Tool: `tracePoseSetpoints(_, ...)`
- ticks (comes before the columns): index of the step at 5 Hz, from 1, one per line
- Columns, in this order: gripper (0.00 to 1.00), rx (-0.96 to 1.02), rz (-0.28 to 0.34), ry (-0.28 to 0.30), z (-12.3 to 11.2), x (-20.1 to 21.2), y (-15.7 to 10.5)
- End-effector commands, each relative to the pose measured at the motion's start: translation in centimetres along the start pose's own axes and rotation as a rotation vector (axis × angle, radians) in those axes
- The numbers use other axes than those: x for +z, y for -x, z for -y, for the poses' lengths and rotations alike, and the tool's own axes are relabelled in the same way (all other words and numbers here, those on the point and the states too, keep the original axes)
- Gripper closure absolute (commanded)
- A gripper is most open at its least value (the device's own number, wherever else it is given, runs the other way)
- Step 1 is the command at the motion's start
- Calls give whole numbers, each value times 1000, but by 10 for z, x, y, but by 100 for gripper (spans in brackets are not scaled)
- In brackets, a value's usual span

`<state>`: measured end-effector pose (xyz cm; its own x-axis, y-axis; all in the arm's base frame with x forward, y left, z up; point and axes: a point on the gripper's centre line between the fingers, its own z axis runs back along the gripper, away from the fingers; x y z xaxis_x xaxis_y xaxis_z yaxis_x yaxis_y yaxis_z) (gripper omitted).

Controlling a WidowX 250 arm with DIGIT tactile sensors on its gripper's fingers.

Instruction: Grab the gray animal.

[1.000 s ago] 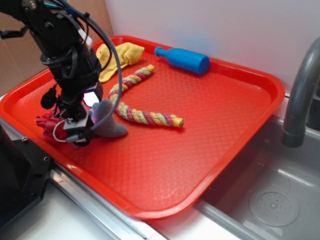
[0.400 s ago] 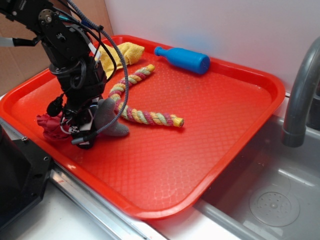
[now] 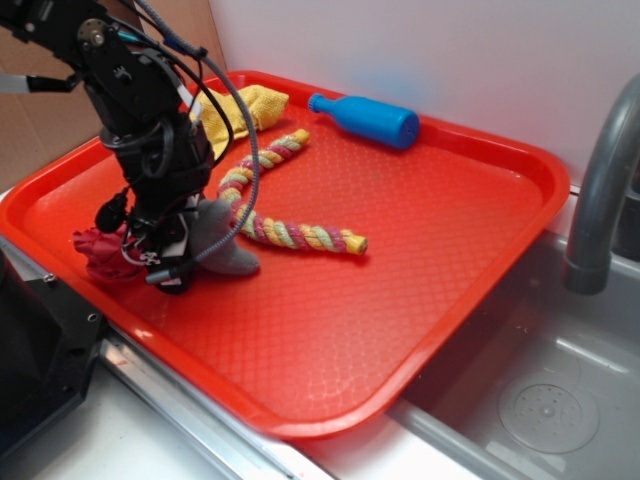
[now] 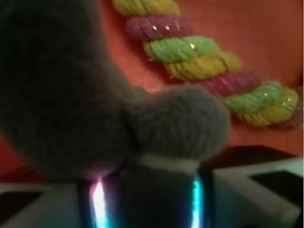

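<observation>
Lowered since a sec ago, gripper now down on gray animal at red tray edge; jaws apparently pinching plush, grab prob. underway.

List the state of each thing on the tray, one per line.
gray animal: lying on tray, gripper down on it
gripper: lowered at the animal; jaws closed on it
braided rope: lying bent, beside the animal
blue bottle: on its side
yellow cloth: crumpled
red fabric bundle: bunched by tray edge
</observation>
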<state>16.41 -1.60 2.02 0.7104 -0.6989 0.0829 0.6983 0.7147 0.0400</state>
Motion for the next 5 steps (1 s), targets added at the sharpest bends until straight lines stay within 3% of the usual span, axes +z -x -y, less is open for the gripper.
tracePoseSetpoints(1, 100, 370, -128, -59, -15, 74, -18)
tracePoseSetpoints(3, 100, 781, -29, 76, -13, 147, -14)
tracePoseSetpoints(4, 100, 852, 8, 37, -11, 176, -13)
tracePoseSetpoints(5, 100, 851, -42, -61, -8, 176, -17)
